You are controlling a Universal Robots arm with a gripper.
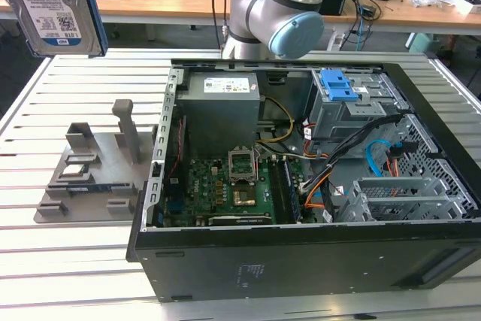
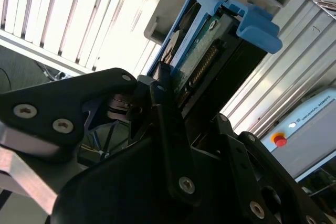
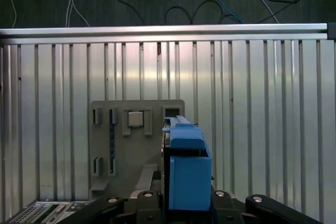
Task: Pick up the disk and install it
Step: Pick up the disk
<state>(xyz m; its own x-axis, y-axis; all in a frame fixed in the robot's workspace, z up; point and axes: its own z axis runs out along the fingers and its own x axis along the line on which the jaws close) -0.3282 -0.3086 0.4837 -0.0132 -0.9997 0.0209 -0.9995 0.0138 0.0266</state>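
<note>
Now pick-up done: gripper [image 2: 160, 85] clamps disk [image 1: 52, 5], held upright over table's [image 1: 45, 276] far corner, exterior view's left, above stand [image 1: 90, 167]. Install pending; needs squaring to bay [image 1: 346, 107].

The disk [image 1: 52, 5] is cut off by the exterior view's top edge. We cannot see its end inside the claw [image 2: 184, 103], and in the first wrist view it covers part of the stand [image 3: 121, 145] beyond the claw.
</note>
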